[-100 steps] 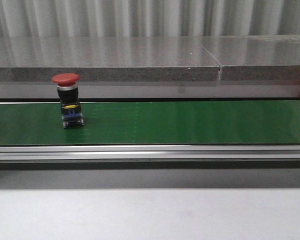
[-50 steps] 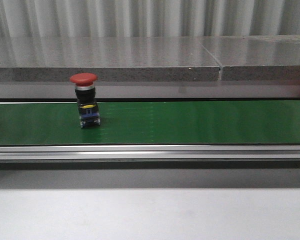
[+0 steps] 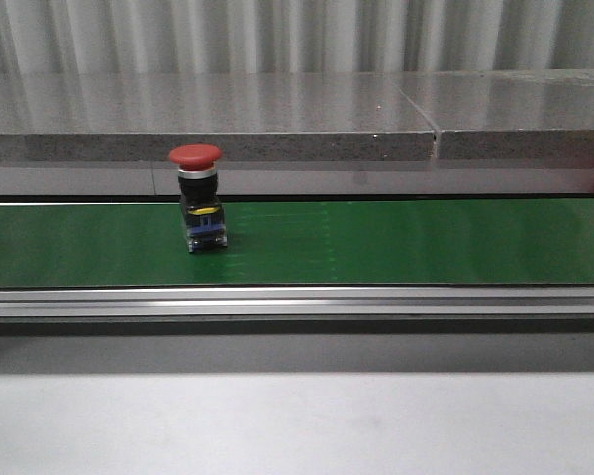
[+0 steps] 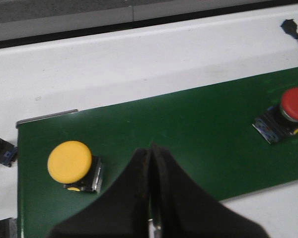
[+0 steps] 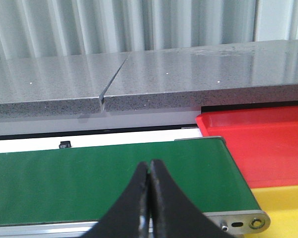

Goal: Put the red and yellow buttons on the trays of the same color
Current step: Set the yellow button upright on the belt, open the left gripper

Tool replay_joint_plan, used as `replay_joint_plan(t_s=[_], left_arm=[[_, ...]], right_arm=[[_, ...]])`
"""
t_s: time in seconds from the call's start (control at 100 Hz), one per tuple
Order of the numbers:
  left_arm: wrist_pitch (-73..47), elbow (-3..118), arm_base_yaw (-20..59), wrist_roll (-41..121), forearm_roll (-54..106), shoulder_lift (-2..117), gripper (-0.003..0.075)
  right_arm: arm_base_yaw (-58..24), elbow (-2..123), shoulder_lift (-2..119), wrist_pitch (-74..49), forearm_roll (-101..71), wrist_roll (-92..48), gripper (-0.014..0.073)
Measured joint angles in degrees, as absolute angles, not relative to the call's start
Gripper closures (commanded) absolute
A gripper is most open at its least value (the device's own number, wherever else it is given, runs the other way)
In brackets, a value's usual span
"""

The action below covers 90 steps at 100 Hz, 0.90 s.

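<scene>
Both grippers, left (image 4: 150, 198) and right (image 5: 150, 198), had their fingers pressed together on nothing. Beyond them, a red button (image 3: 200, 200) stood upright on the green belt (image 3: 396, 242); a yellow button (image 4: 72, 164) sat there too

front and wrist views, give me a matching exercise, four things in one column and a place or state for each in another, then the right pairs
Things:
1. red button
2. yellow button
3. red tray
4. left gripper

Places or states:
A. beside the end of the green belt, past it
B. fingers pressed together, holding nothing
C. standing upright on the belt, left of middle in the front view
D. on the belt near its end, close to the left gripper

Pairs: 1-C, 2-D, 3-A, 4-B
</scene>
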<state>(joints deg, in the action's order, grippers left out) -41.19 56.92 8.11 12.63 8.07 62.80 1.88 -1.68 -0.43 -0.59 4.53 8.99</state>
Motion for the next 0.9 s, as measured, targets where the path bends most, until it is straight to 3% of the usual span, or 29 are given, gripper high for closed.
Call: replay_joint_plan(t_s=[0.21, 0.6, 0.9], left_arm=[[-38.8, 48.91, 12.91, 12.87, 8.17, 52.91, 0.0741], [-39.83, 37.29, 13.57, 13.07, 10.47, 30.53, 0.0741], [-41.32, 36.46, 13.57, 13.07, 10.52, 24.7, 0.0741]], right_arm=[[1.88, -1.68, -0.43, -0.59, 4.53, 8.99, 0.0662], [1.88, -1.68, -0.43, 0.0, 4.53, 8.99, 0.0662], [0.33, 2.57, 0.41, -6.26, 4.53, 9.1, 0.0661]])
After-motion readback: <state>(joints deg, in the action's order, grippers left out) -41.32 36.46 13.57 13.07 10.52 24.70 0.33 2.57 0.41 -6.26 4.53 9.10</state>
